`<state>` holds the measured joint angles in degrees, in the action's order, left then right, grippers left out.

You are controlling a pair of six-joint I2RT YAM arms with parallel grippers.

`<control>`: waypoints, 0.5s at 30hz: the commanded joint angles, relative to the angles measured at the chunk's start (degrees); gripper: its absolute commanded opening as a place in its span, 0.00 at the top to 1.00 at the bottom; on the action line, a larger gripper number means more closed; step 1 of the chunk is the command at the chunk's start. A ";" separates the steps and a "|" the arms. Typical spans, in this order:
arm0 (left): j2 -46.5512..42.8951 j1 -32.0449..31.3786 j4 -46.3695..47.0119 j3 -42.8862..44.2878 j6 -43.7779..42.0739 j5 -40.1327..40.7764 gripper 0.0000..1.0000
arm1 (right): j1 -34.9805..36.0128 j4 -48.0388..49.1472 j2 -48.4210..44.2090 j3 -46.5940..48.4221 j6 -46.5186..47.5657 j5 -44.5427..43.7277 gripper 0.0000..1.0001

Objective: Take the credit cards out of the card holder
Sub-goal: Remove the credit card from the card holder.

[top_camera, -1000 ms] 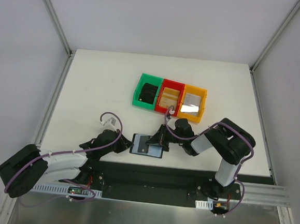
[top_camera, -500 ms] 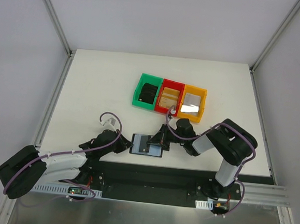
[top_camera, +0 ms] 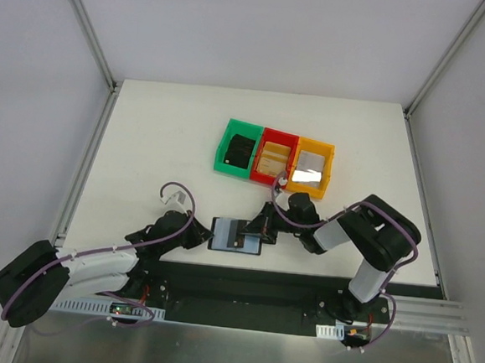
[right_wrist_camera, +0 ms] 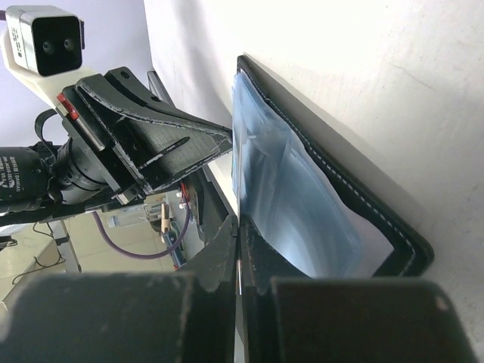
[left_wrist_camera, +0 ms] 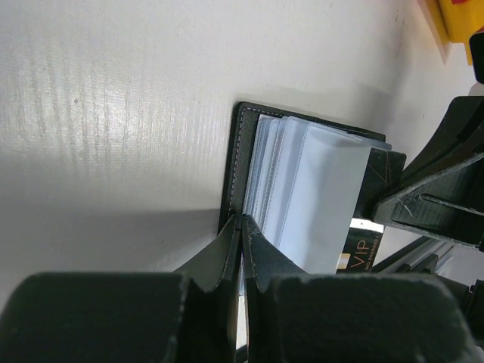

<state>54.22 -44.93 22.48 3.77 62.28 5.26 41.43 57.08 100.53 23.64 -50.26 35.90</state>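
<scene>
The black card holder (top_camera: 230,233) lies open near the table's front edge, between both grippers. Its clear, bluish sleeves (left_wrist_camera: 302,181) fan up from the stitched black cover (right_wrist_camera: 363,204). My left gripper (left_wrist_camera: 242,219) is shut on the cover's left edge (top_camera: 211,234). My right gripper (right_wrist_camera: 239,223) is shut on a thin edge at the holder's right side (top_camera: 261,233). There a black credit card (left_wrist_camera: 361,253) printed "VIP" pokes out by the right fingers (left_wrist_camera: 427,204). The left gripper's closed tip (right_wrist_camera: 227,144) shows in the right wrist view.
Three joined bins stand behind the holder: green (top_camera: 228,151) with a black object inside, red (top_camera: 278,139) and yellow (top_camera: 316,147), each holding cards. A white connector on a purple cable (top_camera: 172,198) loops over the left arm.
The right gripper's jaws have stayed shut on the black card. The holder has stayed in about the same place. The left gripper has kept its grip.
</scene>
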 commanded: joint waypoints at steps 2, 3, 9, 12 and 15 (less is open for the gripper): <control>-4.02 0.10 -5.69 -3.33 -2.77 2.30 0.98 | -0.73 -0.73 -4.29 -0.26 2.79 1.63 0.99; -4.73 0.10 -6.04 -3.16 -3.30 2.48 0.94 | -0.82 -1.44 -4.73 -0.26 3.23 1.63 0.99; -8.95 0.19 -7.45 -2.72 -4.80 3.09 0.68 | -1.61 -5.66 -7.10 -0.61 5.78 1.63 0.99; -9.83 0.19 -8.50 -2.10 -5.59 3.36 0.61 | -2.23 -7.85 -8.33 -0.61 6.75 1.63 0.99; -10.44 0.10 -9.12 -1.40 -6.20 3.36 0.55 | -2.76 -11.28 -10.26 -0.09 8.59 1.63 0.99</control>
<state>44.71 -44.95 16.25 3.38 58.50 6.74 39.46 49.30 94.13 23.42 -45.25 36.49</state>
